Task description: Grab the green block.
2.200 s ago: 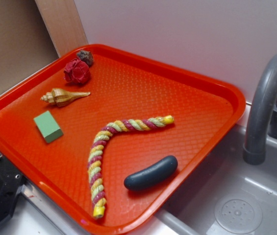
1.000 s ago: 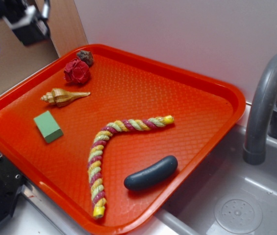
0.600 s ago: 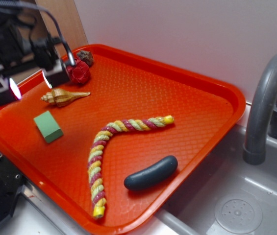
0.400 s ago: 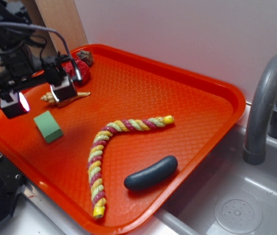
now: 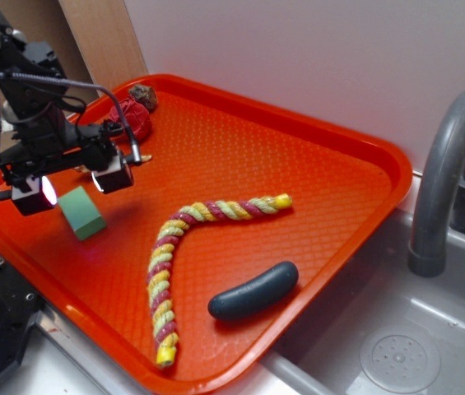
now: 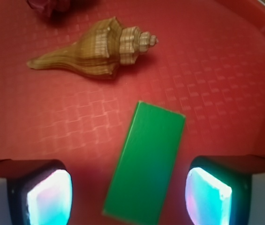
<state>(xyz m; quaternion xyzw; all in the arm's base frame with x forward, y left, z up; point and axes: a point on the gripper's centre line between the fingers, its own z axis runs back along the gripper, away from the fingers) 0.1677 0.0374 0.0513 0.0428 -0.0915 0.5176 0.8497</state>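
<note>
Your gripper (image 6: 130,194) hangs spread over the green block (image 6: 146,161)
The block sits lower centre of the wrist frame, between both fingers (image 6: 45,197), untouched

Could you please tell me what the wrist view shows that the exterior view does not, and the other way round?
Only the wrist view shows the seashell whole, and the green block lying between the open jaws, untouched. Only the exterior view shows the rope toy, the dark oblong piece, the faucet and the arm. Both share the block, the gripper, the red tray and the red ball.
</note>
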